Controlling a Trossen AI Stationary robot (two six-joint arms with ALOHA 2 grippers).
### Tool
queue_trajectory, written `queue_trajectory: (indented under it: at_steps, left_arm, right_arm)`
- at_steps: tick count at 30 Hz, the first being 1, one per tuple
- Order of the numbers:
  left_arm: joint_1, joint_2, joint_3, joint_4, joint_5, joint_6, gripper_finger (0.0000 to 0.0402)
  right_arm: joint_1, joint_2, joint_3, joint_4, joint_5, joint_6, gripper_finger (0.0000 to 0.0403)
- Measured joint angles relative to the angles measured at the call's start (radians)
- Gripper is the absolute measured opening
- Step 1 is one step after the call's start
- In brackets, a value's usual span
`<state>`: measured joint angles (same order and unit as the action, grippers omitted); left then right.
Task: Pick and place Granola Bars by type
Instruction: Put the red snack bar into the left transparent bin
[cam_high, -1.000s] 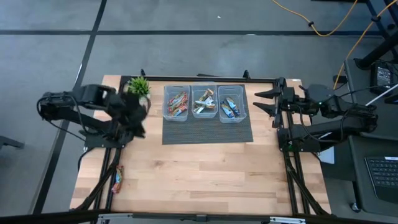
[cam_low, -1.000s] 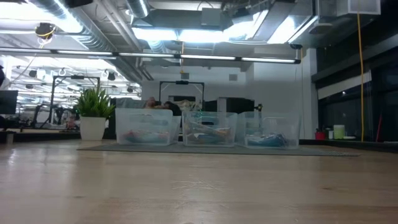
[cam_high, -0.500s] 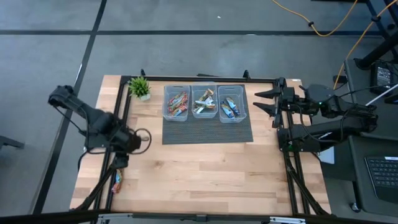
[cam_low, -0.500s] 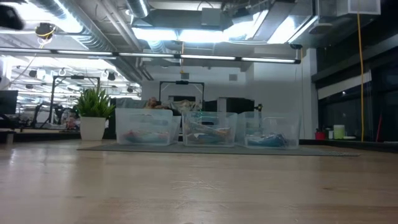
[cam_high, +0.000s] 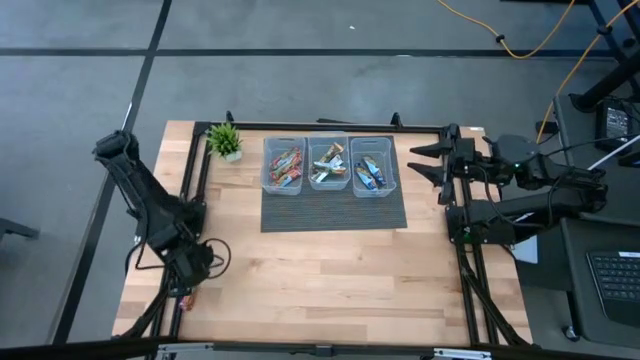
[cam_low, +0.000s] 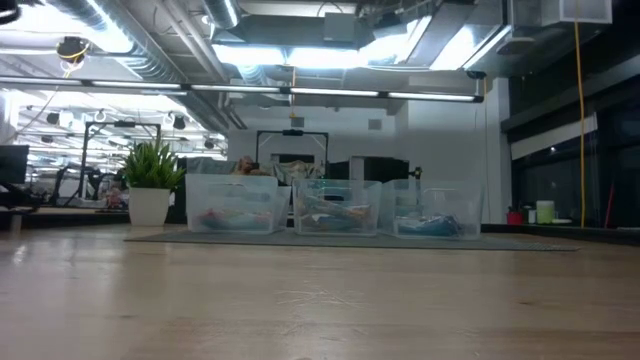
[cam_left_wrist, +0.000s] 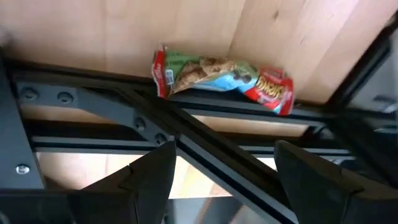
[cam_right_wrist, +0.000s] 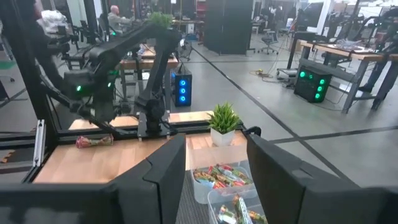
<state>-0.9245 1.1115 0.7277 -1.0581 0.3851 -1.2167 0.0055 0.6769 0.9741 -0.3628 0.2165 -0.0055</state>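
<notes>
One granola bar (cam_left_wrist: 224, 78), with red ends and a green-and-blue wrapper, lies flat on the wood at the table's near left corner, close beside the black frame struts (cam_left_wrist: 186, 146). My left gripper (cam_left_wrist: 224, 180) hovers over it, open, its fingers apart on the left side of the bar and touching nothing; in the high view this gripper (cam_high: 193, 270) covers most of the bar. Other granola bars fill three clear bins (cam_high: 329, 163) at the far middle. My right gripper (cam_high: 425, 165) waits open at the far right edge, empty (cam_right_wrist: 217, 174).
The bins stand side by side on a dark mat (cam_high: 333, 208). A small potted plant (cam_high: 224, 140) is at the far left corner. Black frame struts run along the left and right table edges. Bare wood (cam_high: 330, 275) spreads across the near half.
My left gripper has swung from beside the plant along the left edge toward the table's near edge and has come down over the lone bar. The bar has stayed where it lay.
</notes>
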Motion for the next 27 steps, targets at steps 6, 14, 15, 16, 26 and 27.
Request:
queue_trajectory:
  at_steps: [6, 14, 15, 16, 26, 27]
  left_arm:
    - [-0.088, 0.137, 0.006, 0.058, -0.020, 0.069, 0.0263]
    - [-0.112, 0.221, 0.023, 0.095, -0.151, 0.264, 0.0263]
    - [-0.112, 0.234, 0.029, 0.088, -0.184, 0.298, 0.0263]
    - [-0.110, 0.222, 0.026, 0.087, -0.213, 0.334, 0.0263]
    - [-0.119, 0.260, 0.023, 0.095, -0.204, 0.453, 0.0263]
    - [-0.124, 0.266, 0.017, 0.110, -0.210, 0.464, 0.0263]
  right_arm:
    - [0.000, 0.002, 0.000, 0.015, 0.000, -0.001, 0.0174]
    - [0.000, 0.008, 0.000, 0.021, 0.000, 0.002, 0.0174]
    - [0.000, 0.010, 0.000, 0.027, 0.000, 0.001, 0.0174]
    - [0.000, 0.014, 0.000, 0.034, 0.000, 0.001, 0.0174]
    - [0.000, 0.034, 0.000, 0.046, -0.007, 0.024, 0.0174]
    - [0.000, 0.036, 0.000, 0.046, -0.007, 0.023, 0.0174]
